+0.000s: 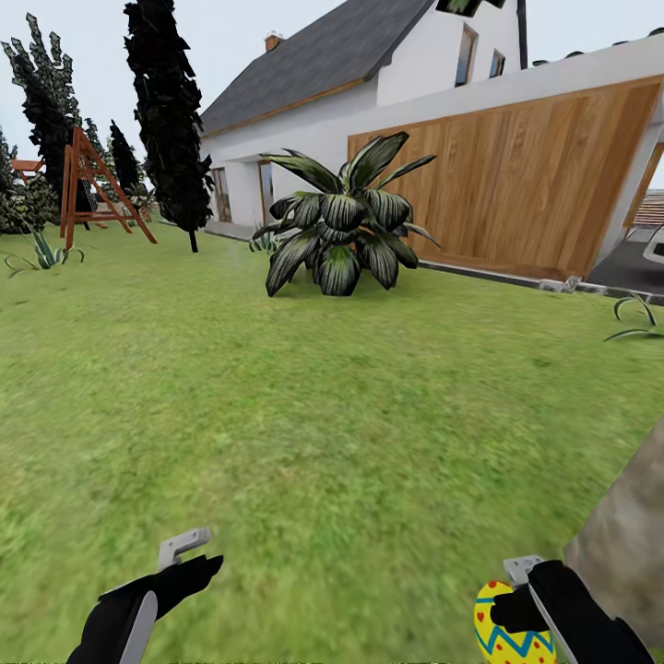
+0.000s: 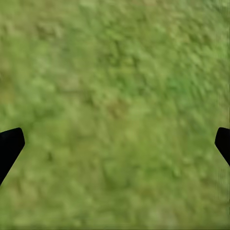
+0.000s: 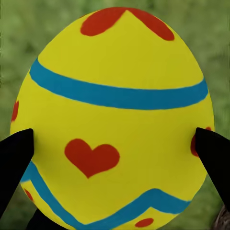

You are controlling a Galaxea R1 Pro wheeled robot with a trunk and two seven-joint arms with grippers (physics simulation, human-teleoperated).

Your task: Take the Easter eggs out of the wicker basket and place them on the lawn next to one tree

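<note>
The right pincer (image 1: pixel 516 613) grips a yellow Easter egg (image 3: pixel 112 120) just beside a grey-brown tree trunk (image 1: pixel 627 535), the left pincer (image 1: pixel 180 576) hangs open and empty over the lawn (image 1: pixel 350 443); next, seemingly, lowering the egg onto grass beneath that pincer.

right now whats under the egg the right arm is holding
Blurred green lawn shows around the Easter egg, which the right gripper holds between its jaws. The egg itself covers the patch of grass straight beneath it, so that part cannot be seen.
</note>
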